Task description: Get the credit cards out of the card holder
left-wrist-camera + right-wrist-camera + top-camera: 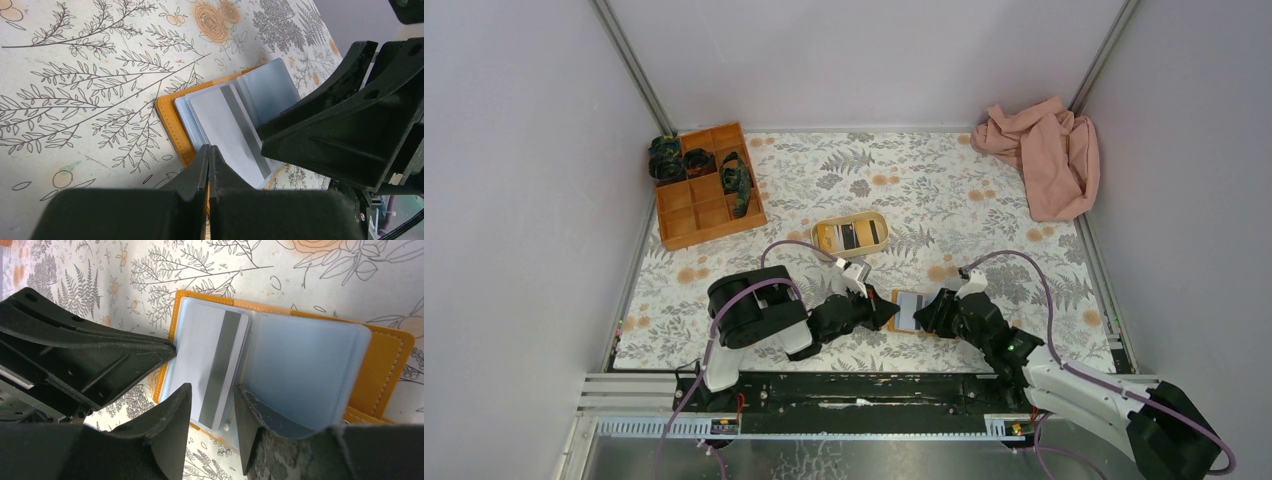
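The orange-tan card holder point(911, 310) lies open on the floral table, its light blue sleeves facing up point(305, 360). A pale credit card point(215, 360) with a dark grey stripe rests on the left leaf point(225, 120). My right gripper point(212, 400) is open, one finger on each side of the card's near end; the right finger overlaps the clear blue sleeve. My left gripper point(209, 148) is shut, its tip pressed against the holder's orange left edge point(172, 125). In the top view both grippers meet over the holder, left point(886, 312) and right point(927, 313).
A beige oval tray point(816, 238) with cards in it sits just behind the holder. An orange compartment box point(686, 218) with dark items stands at the back left. A pink cloth point(1044, 155) is bunched in the back right corner.
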